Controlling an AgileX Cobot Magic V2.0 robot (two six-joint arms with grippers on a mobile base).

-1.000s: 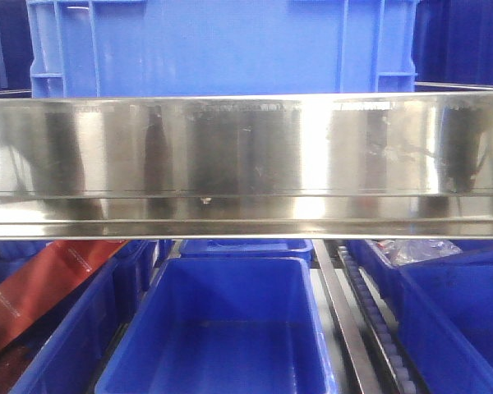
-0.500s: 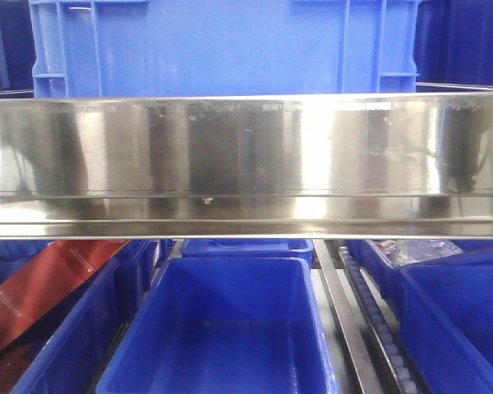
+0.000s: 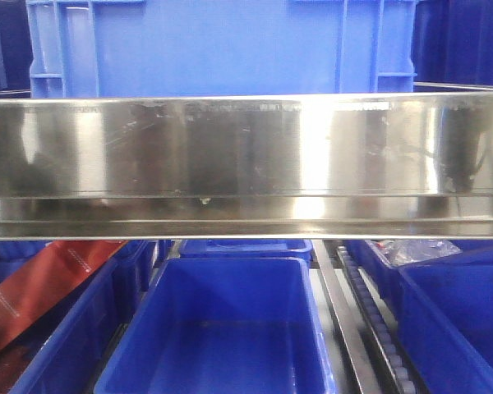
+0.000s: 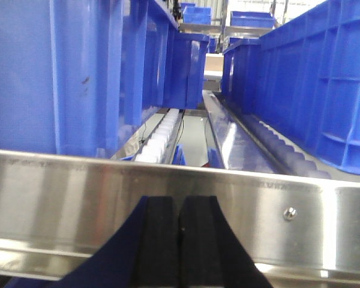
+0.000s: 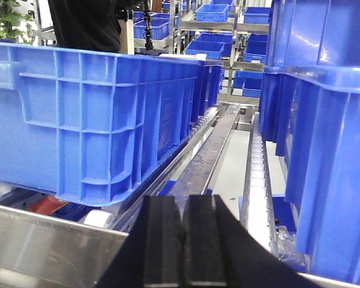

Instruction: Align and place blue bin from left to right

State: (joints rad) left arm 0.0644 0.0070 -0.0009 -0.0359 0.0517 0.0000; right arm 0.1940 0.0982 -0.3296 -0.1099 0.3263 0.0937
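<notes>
The blue bin (image 5: 96,120) lay ahead-left of the pressed-together right gripper (image 5: 183,240), running lengthwise away from it, nearer than the likewise closed left gripper (image 4: 180,240).

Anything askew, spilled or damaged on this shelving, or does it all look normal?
One oddity: a red package lies slanted across the lower-left bins, not inside one. The blue bin sits level behind the steel rail. No spill or damage shows.
</notes>
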